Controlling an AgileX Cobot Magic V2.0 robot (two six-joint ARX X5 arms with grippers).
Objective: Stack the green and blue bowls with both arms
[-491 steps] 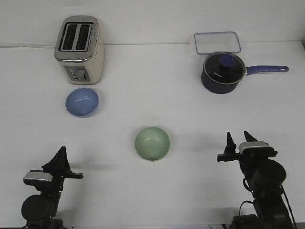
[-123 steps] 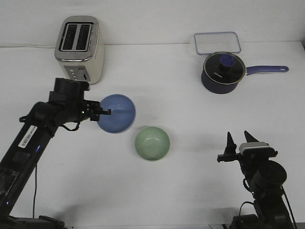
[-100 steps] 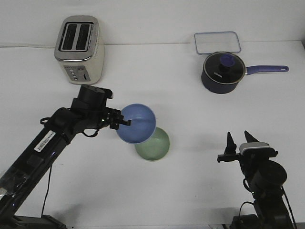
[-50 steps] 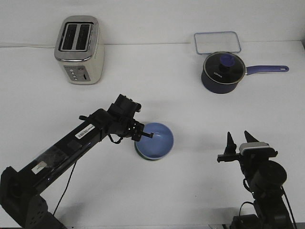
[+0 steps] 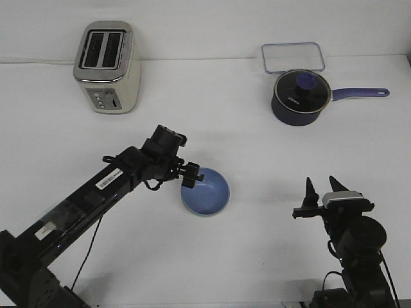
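The blue bowl (image 5: 205, 192) sits in the green bowl (image 5: 200, 213), and the left gripper (image 5: 190, 176), fingers apart, is at its rim. I think a sideways pull of the arm could drag the rim and tip the stack on the worktop (image 5: 212, 115). The right gripper (image 5: 321, 188) stands apart, spread wide.

Toaster (image 5: 107, 67): upright, two slots up, at the table's (image 5: 212, 269) far side, well beyond the left gripper (image 5: 190, 177). Saucepan (image 5: 302, 97): lidded, handle pointing right, well beyond the right gripper (image 5: 321, 190). Clear tray (image 5: 293, 57): just behind the saucepan.
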